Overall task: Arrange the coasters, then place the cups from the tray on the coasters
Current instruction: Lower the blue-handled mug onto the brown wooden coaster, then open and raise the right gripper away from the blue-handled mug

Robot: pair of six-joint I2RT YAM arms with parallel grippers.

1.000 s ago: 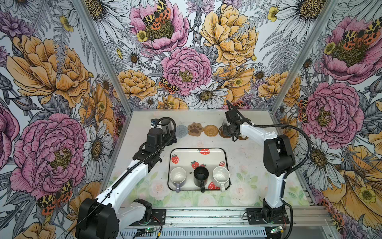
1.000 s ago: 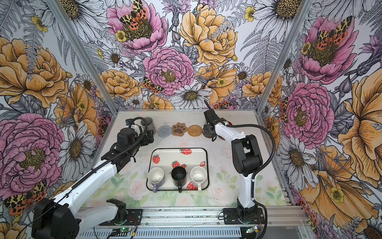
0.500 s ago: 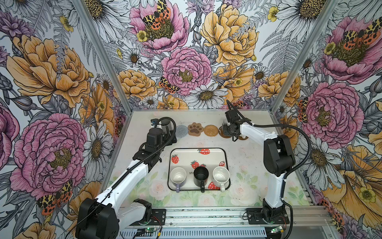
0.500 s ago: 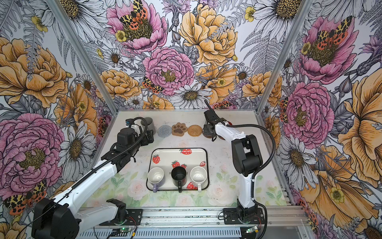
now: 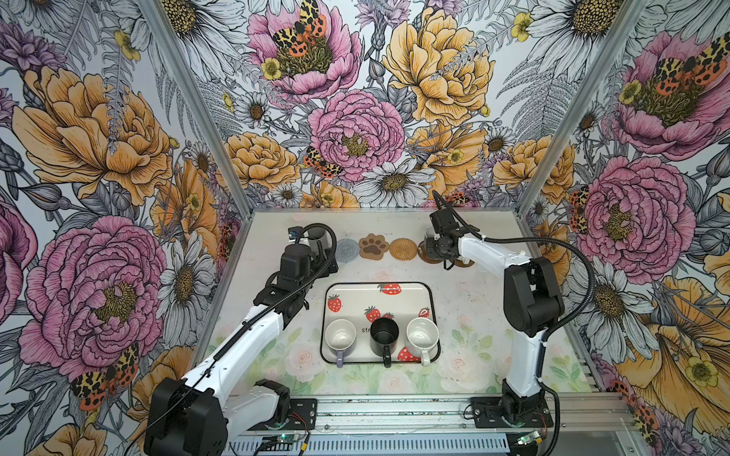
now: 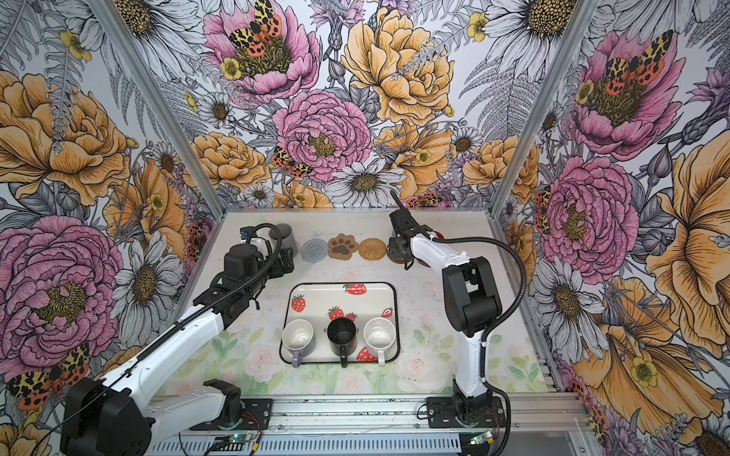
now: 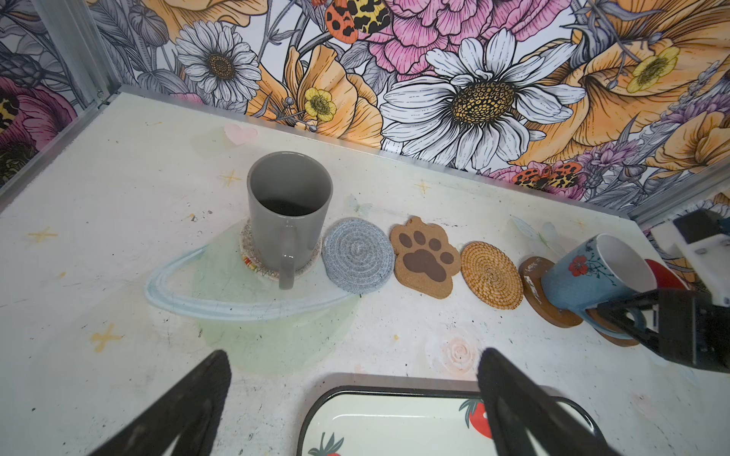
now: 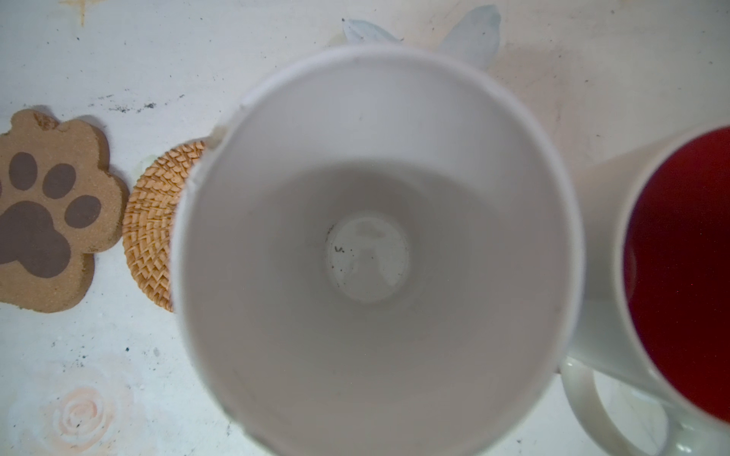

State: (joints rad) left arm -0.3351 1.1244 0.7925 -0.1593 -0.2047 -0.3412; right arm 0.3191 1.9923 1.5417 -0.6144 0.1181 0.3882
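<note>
We found the left gripper spread wide with nothing between its fingers, hanging over the table between the tray and the row of coasters along the far edge. The grey cup stood upright on a pale woven coaster at the left end of that row, its handle toward the gripper. Next came three bare coasters, each touching or just beside its neighbour: the grey coaster, the paw coaster and the rattan coaster. After them lay a dark coaster with the blue cup on it; the cup looked tilted in the left wrist view. The right gripper sat low at that cup's handle side. We could not tell whether its jaws gripped the cup or stood clear of it. The right wrist view looked straight down into the cup's white inside. Just beside it stood the red-lined cup. Along the tray's near edge three cups stood in a line, handles toward the robot: the lavender cup, the black cup and the speckled cup.
</note>
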